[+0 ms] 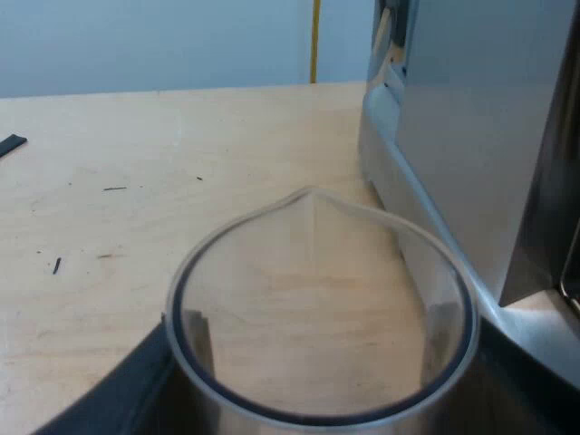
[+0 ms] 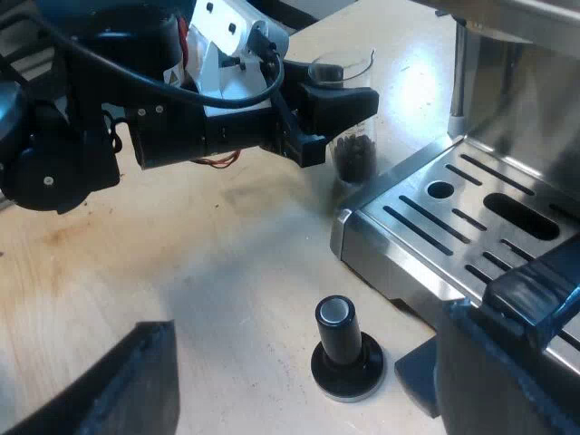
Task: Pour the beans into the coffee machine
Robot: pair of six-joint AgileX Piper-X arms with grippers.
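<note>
Black fingers of our right gripper (image 2: 304, 399) stand spread wide, one black-knobbed tamper (image 2: 345, 355) between them. Beyond sits one steel espresso machine (image 2: 471, 227). Beside it, our left gripper (image 1: 322, 390) pinches one clear measuring glass (image 1: 313, 272) holding dark beans (image 2: 353, 159).

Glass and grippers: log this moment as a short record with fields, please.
glass: upright, close beside the machine
beans: dark layer in the glass bottom, not yet poured
left gripper: shut on glass, a finger on either side
right gripper: open, facing the tamper
tamper: black knob up, standing on table near the machine
</note>
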